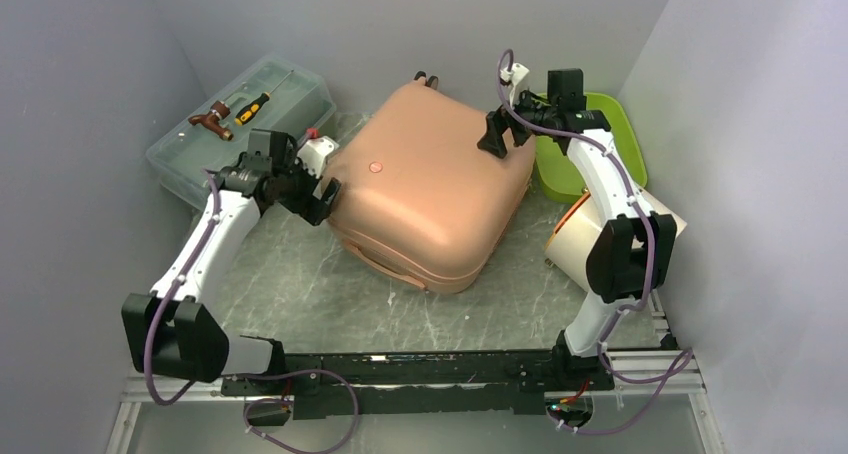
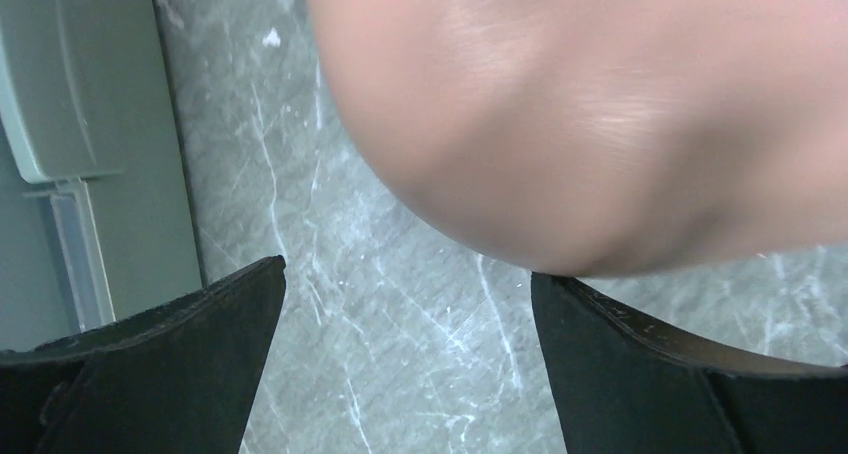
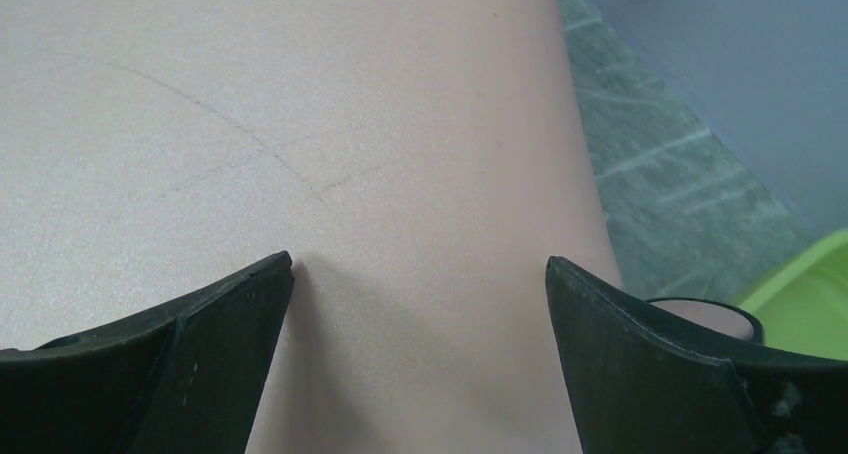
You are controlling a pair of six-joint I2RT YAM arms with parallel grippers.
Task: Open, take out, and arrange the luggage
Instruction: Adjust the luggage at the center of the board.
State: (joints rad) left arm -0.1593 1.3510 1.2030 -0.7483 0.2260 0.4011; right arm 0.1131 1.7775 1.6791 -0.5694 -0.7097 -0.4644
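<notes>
Salmon-pink hard-shell luggage (image 1: 425, 179) lies flat and shut in the middle of the grey marbled surface (image 1: 300, 294). It is turned diagonally, wheels at the far end. The shell halves meet along the near-side seam (nothing opened or taken out yet).

Left pincer (image 1: 320, 199): jaws spread wide, empty, low at the case's left corner. In the wrist view the rounded corner sits just beyond the fingertips; contact cannot be told. The arm reaches far and inward, wrist bent right toward the shell.

Right pincer (image 1: 497, 134): jaws likewise wide, empty, over the far right part of the lid. The elbow is high, the forearm runs far and left, and the fingers point down at the shell; whether they touch is not resolvable.

Judgement: the arms bracket opposite corners, probably so one can steady the case while the other finds the seam.

Translucent toolbox (image 1: 240, 124) stands far left and the lime green tray (image 1: 590, 149) far right, each just beside the case.
</notes>
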